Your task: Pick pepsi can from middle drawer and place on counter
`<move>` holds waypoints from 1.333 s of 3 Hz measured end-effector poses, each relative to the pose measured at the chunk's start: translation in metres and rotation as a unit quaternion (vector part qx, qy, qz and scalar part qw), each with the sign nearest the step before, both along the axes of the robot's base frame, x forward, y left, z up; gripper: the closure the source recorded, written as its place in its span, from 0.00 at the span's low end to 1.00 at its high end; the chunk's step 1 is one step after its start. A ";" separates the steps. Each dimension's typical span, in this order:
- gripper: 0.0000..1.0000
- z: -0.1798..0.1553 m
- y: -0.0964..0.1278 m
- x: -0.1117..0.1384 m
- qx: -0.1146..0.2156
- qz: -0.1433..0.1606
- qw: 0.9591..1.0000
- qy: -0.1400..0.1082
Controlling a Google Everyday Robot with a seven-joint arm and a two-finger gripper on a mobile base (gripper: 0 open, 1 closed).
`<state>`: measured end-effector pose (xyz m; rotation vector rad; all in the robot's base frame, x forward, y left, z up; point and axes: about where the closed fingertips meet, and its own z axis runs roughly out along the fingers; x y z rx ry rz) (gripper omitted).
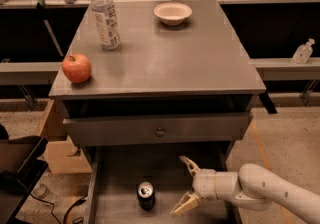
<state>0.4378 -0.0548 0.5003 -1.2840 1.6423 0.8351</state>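
Note:
The pepsi can (146, 195), dark with a shiny silver top, stands upright on the floor of the pulled-out middle drawer (115, 173), towards the front and a little left of centre. My gripper (183, 187) is inside the drawer just to the right of the can, a short gap away, reaching in from the right on a white arm (260, 192). Its two tan fingers (190, 165) are spread wide and hold nothing. The grey counter (165, 53) lies above.
On the counter stand a clear water bottle (106, 17) at the back left, a red apple (77, 68) at the front left edge and a white bowl (173, 13) at the back. The top drawer front with a knob (160, 131) overhangs the middle drawer. Cardboard boxes (50, 143) sit at the left.

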 end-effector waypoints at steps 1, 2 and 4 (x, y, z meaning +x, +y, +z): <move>0.00 -0.014 0.029 0.006 0.010 0.023 1.000 -0.016; 0.00 -0.031 0.064 0.011 0.026 0.056 0.997 -0.037; 0.02 -0.074 0.103 0.002 0.028 0.083 0.995 -0.038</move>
